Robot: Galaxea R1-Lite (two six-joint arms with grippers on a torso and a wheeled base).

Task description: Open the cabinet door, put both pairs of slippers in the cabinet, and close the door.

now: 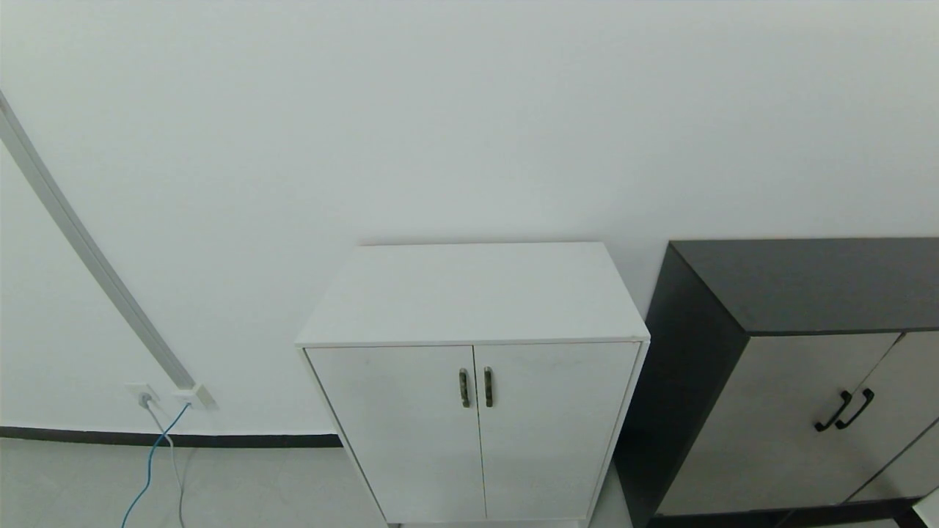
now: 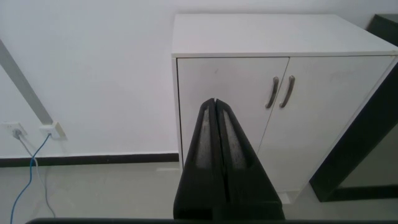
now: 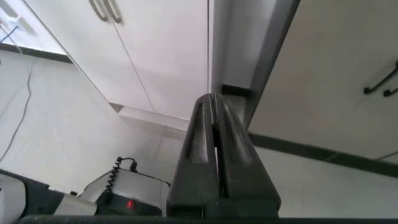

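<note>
Against the far wall, mid-scene: white cabinet point(image 1: 469, 293), boxy, smooth matt panels, flat top slab overhanging a little. Both doors point(image 1: 411, 433) shut flush, with two slim upright metal handles point(image 1: 463, 387) side by side at the centre seam, dull and slightly curved.

Just to the right, a clear gap away from its side: black cabinet point(image 1: 704, 352), taller-looking, with a dark top, glossy grey fronts and a pair of curved black pulls point(image 1: 843, 411).

To the left on the wall: grey cable duct point(image 1: 88, 249) slanting down to two white sockets point(image 1: 143, 394); from there a blue cable point(image 1: 150, 469) and a pale one trailing to the light tiled floor point(image 1: 257, 484). Along the foot of the wall, a black skirting strip point(image 1: 169, 440).

In front of the left door, well apart from it: left gripper point(image 2: 215, 106), dark ribbed fingers pressed together, holding nothing.

Low down, facing the gap between the two cabinets: right gripper point(image 3: 214, 99), likewise closed and empty.
</note>
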